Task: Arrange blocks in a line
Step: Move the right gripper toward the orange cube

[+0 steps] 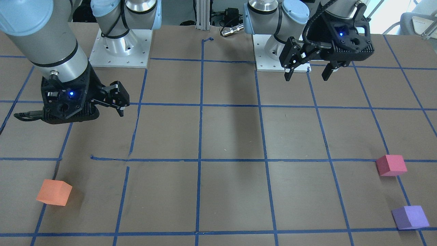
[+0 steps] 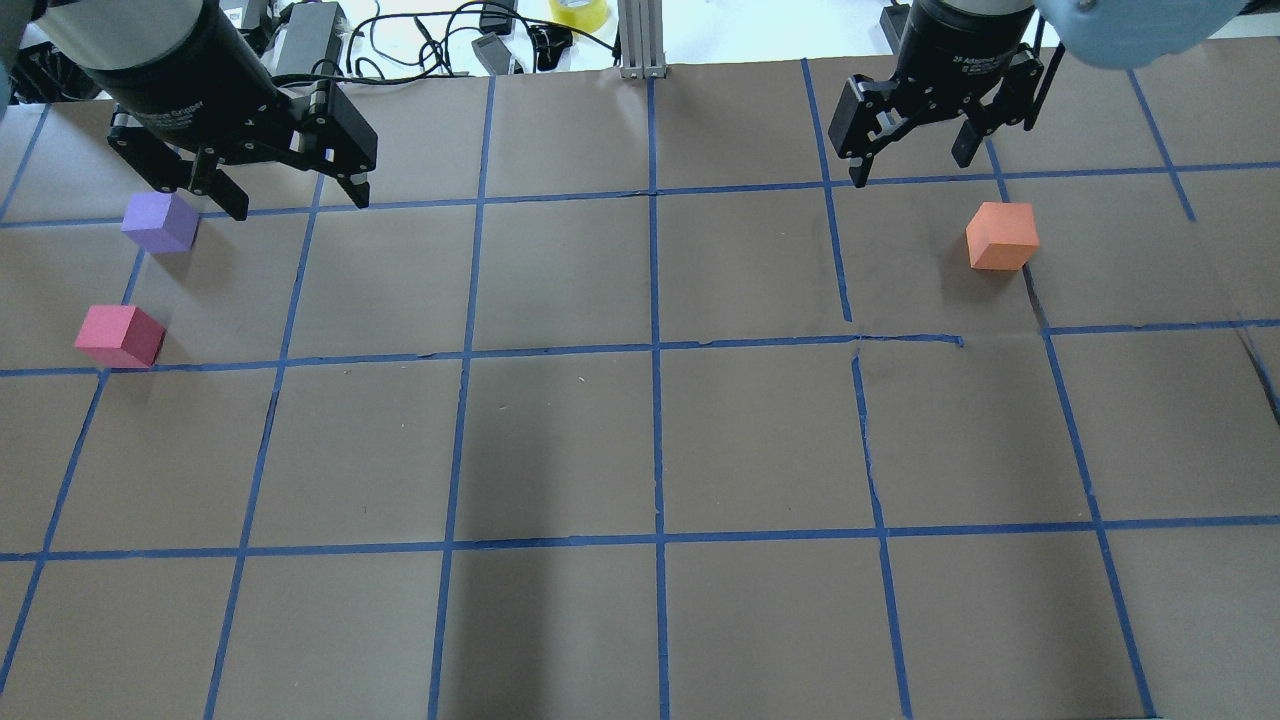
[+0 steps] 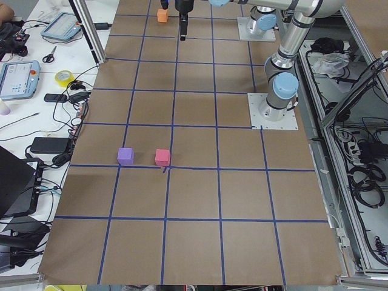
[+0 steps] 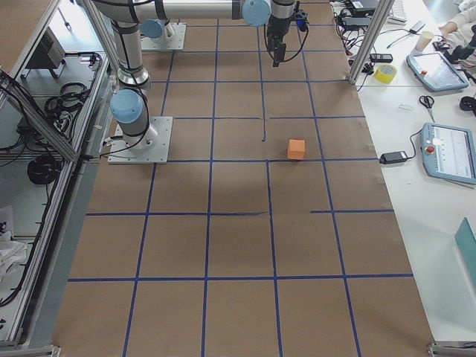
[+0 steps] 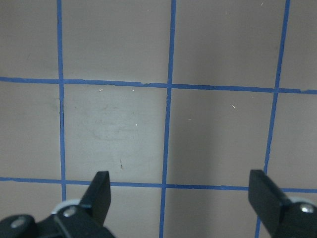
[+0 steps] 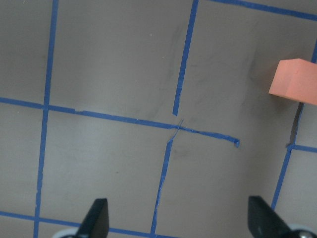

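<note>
Three blocks lie apart on the brown, blue-taped table. In the overhead view the purple block (image 2: 160,222) and the pinkish-red block (image 2: 119,336) sit at the far left, and the orange block (image 2: 1001,236) sits at the far right. My left gripper (image 2: 298,205) hangs open and empty above the table, far from the purple block. My right gripper (image 2: 913,172) hangs open and empty near the orange block. The right wrist view shows the orange block (image 6: 294,82) at its right edge, clear of the open fingers. The left wrist view shows open fingers (image 5: 101,191) over bare table.
Both arm bases (image 1: 119,48) stand on the robot's side of the table. A metal post (image 2: 640,40), cables and a yellow tape roll (image 2: 578,12) lie past the far edge. A side table holds tablets (image 4: 446,152) and scissors.
</note>
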